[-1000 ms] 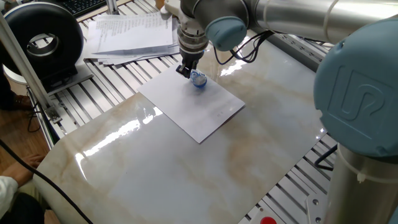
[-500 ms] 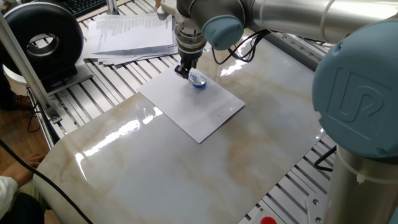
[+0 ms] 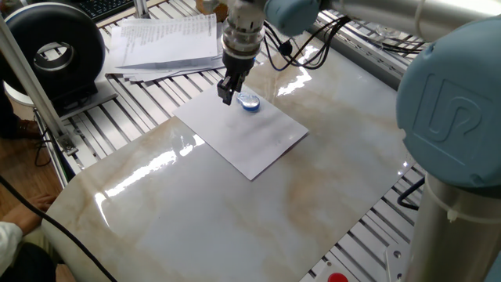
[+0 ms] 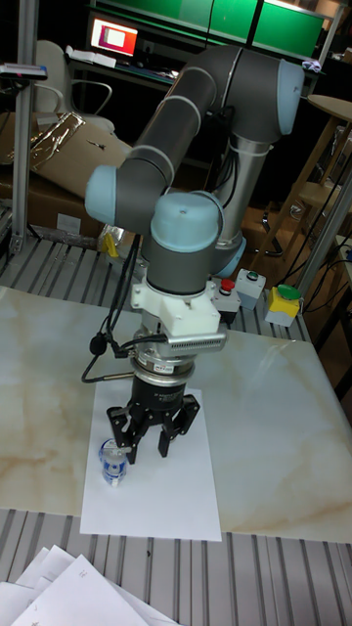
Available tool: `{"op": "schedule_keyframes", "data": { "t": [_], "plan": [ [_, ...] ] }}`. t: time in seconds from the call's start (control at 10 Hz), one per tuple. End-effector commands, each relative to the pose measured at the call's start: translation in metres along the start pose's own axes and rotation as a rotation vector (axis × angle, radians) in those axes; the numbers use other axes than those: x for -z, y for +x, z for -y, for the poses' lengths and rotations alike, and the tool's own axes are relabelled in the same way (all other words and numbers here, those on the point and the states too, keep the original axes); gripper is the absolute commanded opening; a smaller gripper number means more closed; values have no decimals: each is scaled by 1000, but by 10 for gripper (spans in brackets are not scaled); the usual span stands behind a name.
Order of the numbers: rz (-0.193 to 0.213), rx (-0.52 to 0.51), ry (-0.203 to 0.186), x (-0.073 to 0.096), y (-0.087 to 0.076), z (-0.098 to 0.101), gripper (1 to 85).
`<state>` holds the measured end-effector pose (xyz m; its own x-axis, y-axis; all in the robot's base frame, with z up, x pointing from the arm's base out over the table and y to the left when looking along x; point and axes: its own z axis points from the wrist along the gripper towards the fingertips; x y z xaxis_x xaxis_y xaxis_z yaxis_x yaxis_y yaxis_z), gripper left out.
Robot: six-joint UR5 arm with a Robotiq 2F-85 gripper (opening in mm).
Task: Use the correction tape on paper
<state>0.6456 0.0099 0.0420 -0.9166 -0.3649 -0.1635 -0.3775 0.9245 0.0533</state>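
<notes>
Marble-patterned and glossy, the desk offers the paper little grip, so any sideways push may slide the sheet. The paper lies flat, one corner near the printed stack. The correction tape stands on the paper's far end, free of any grasp. The gripper hangs just beside it, jaws spread and empty. Risk: a descent off-centre may tip or flick the small dispenser across the sheet, or a closing jaw may pinch the paper edge.

Bright overhead light — glare on marble tabletop
</notes>
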Motion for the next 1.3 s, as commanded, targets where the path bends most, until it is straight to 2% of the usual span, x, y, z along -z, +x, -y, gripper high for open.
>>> {"op": "schedule_keyframes", "data": {
  "t": [0.0,0.2,0.3,0.4,0.5,0.6,0.7,0.8,0.9,1.0,1.1,1.2],
  "plan": [
    [13,12,-69,7,1,-8,497],
    [11,-23,-65,7,6,-4,497],
    [0,-26,-30,8,9,5,487],
    [-1,-36,-11,8,8,9,477],
    [-2,-36,26,12,3,11,470],
    [-22,-60,77,14,7,21,470],
    [-29,-101,84,14,9,23,453],
    [-17,-164,51,14,6,14,453],
    [-14,-229,-2,13,4,0,453],
    [-7,-277,-95,14,-1,-23,463],
    [9,-246,-118,15,-5,-29,493],
    [-2,-197,-91,14,-1,-22,493]
  ]
}}
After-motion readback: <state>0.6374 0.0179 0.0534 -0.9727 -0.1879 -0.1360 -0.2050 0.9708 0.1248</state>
